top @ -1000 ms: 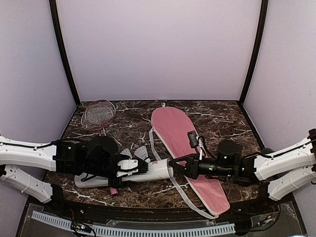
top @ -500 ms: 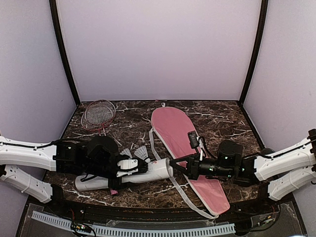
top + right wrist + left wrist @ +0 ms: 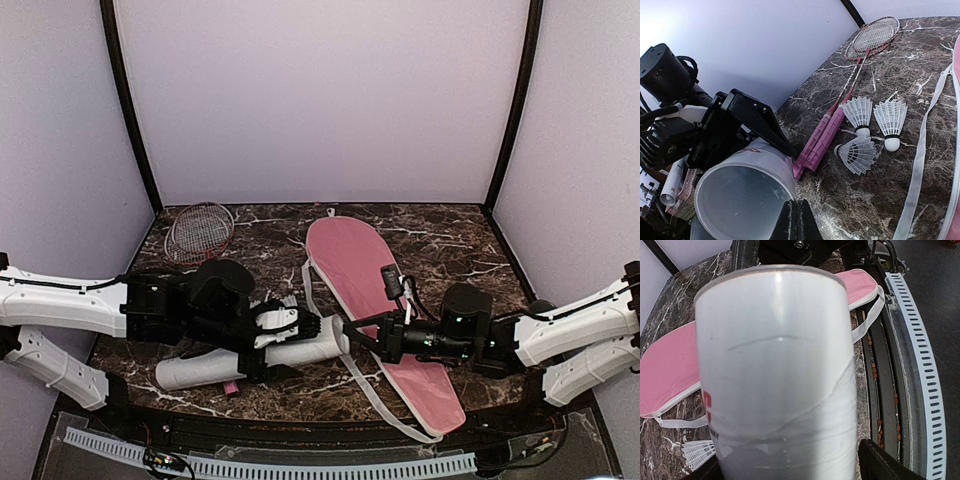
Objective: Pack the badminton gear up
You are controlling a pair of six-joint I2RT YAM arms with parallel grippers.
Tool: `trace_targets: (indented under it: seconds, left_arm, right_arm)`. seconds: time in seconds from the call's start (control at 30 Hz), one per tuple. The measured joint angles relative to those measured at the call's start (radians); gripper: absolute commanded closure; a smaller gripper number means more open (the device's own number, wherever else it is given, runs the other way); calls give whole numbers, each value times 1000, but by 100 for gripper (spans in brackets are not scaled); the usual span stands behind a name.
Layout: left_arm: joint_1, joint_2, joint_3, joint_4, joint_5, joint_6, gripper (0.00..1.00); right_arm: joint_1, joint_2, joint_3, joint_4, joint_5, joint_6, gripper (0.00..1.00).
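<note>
Left wrist: white tube (image 3: 775, 365) fills frame; cannot tell if left hand (image 3: 272, 338) grips; right hand (image 3: 796, 219) pressed together.

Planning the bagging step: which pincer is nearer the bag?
Right. The right pincer sits at the bag's left edge, on the tube's rim; the left pincer straddles the tube farther left.

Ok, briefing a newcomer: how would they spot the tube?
Above the dark marble table, look near the front edge, left of centre. The white tube is held up sideways left of the pink bag, the only long white cylinder there.
</note>
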Motion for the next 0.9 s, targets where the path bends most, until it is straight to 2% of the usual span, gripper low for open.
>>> trace_targets:
  seconds: [0.17, 0.27, 0.37, 0.77, 0.9]
  left_arm:
    - [0, 27, 8, 13, 10, -6, 25]
    - [0, 40, 10, 15, 6, -8, 34]
    - [1, 46, 10, 16, -6, -9, 37]
    - [-5, 63, 19, 71, -45, 9, 38]
    - [-5, 75, 19, 26, -61, 11, 38]
  right_arm:
    - [0, 0, -8, -2, 4, 0, 100]
    - [0, -2, -13, -13, 10, 0, 100]
    - [0, -5, -13, -24, 22, -1, 100]
    - [13, -136, -32, -120, 100, -13, 100]
    - [5, -187, -52, -142, 172, -16, 100]
